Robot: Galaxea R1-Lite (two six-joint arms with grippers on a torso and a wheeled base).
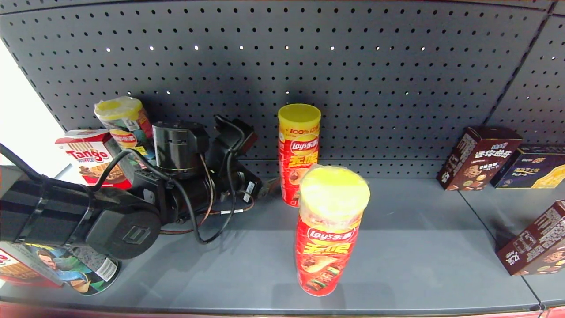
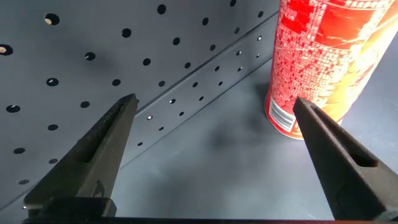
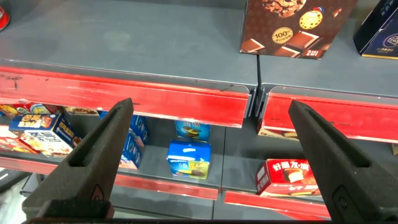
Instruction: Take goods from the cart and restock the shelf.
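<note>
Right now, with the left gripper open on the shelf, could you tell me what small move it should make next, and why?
Probably draw the left gripper straight back off the shelf. Its jaws stand open and empty, and the rear red can stands upright by the pegboard, clear of them, so that placement looks done.
</note>
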